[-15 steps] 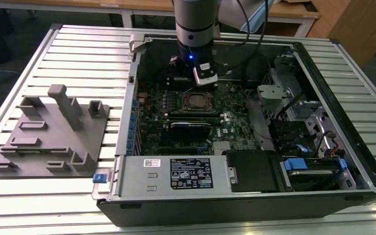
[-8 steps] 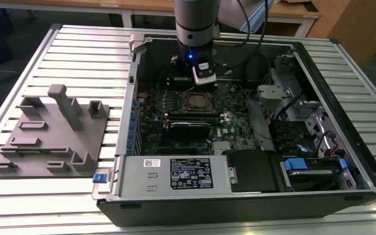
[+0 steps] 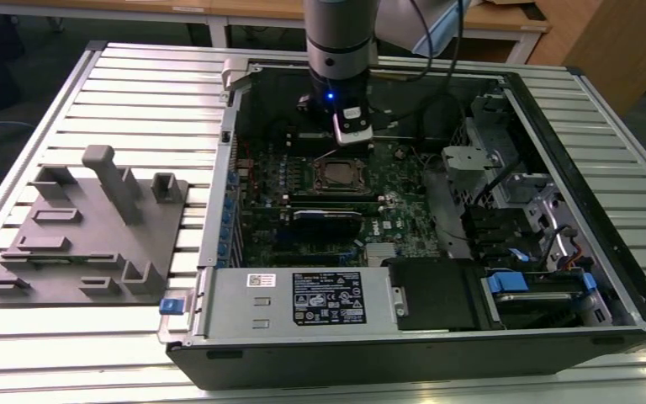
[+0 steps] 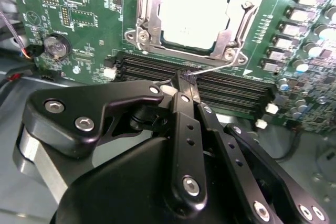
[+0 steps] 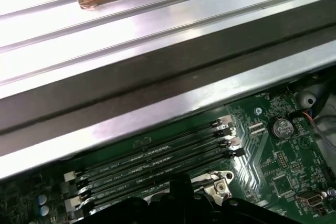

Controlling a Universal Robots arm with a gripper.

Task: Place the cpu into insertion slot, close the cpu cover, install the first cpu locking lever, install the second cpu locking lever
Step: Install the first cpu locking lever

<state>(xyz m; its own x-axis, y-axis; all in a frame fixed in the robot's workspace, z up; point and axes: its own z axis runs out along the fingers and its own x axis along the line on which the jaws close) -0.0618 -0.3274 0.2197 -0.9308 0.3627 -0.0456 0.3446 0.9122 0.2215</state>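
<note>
- cpu [image 4: 194, 17] seated flat in insertion slot [image 3: 341, 189], pale metal top facing up, mid-board inside the open computer case [image 3: 413, 358].
- cpu cover [image 4: 147, 22] lies down over the chip; its silvery frame borders all four sides.
- end effector [image 4: 186, 80] hangs just beyond the far edge of the socket. Its fingers are pressed together, with the tips clamped on the end of a thin wire locking lever [image 4: 212, 69].
- that lever runs along the socket edge beside the black memory slots [image 4: 157, 69].
- coin battery [image 4: 56, 45] sits on the green board, well apart from the socket.
- grey moulded fixture [image 3: 87, 227] rests on the slatted tabletop [image 3: 144, 84], at the exterior view's left of the case.
- white-labelled silver box [image 3: 300, 299] sits along the case's near side.
</note>
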